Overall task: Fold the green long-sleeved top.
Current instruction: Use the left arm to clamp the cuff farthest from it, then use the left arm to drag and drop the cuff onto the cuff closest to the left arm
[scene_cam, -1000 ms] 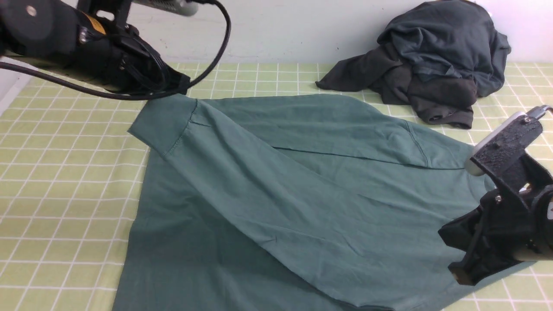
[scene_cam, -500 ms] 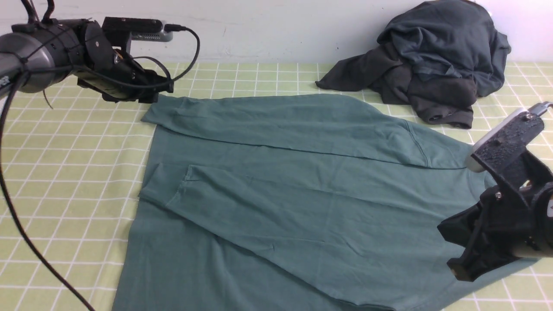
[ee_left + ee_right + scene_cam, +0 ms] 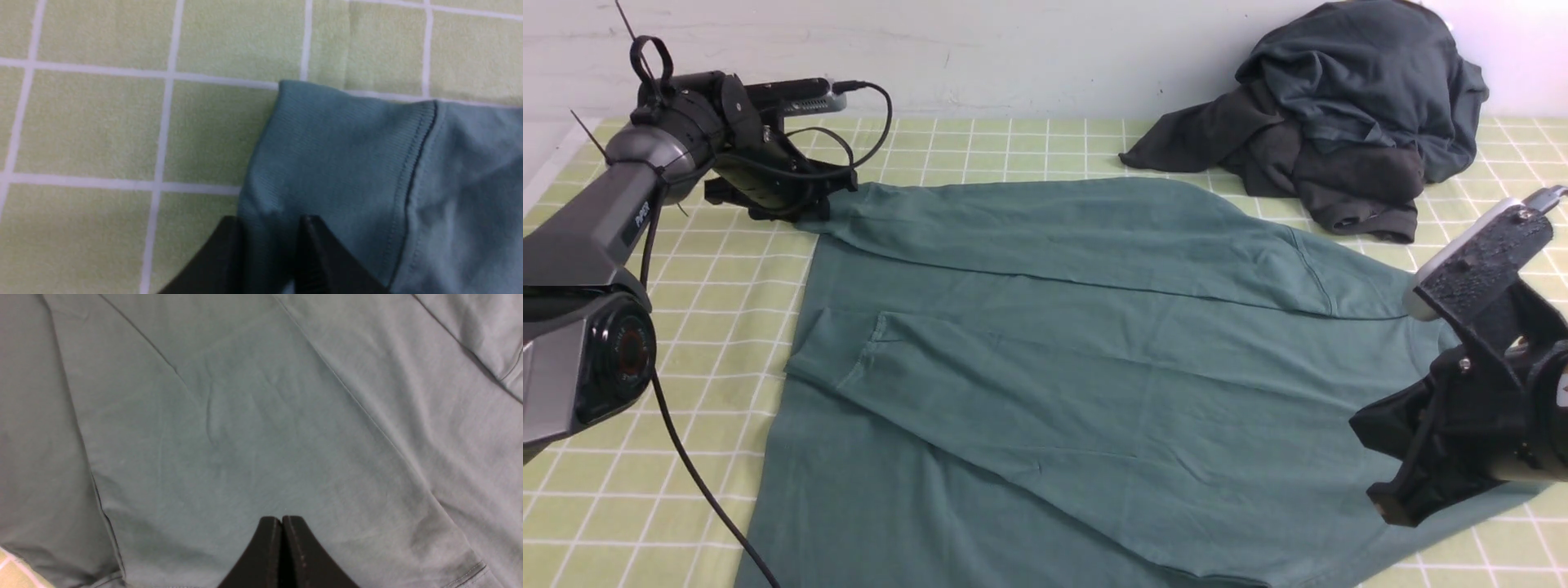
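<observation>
The green top (image 3: 1094, 367) lies flat on the table (image 3: 670, 327), which has a yellow-green check cloth. It fills the middle. One sleeve (image 3: 980, 392) lies across it. The other sleeve runs along the far edge, and its cuff (image 3: 335, 143) is at the far left corner.

The left gripper (image 3: 837, 192) is low at that corner. Its jaws are narrow, one on each side of the cuff's edge. I cannot tell if they pinch it.

The right gripper (image 3: 282, 539) is over the top's near right side. Its jaws are pressed together and hold nothing.

A heap of dark clothes (image 3: 1339, 106) sits at the far right, near the top.
</observation>
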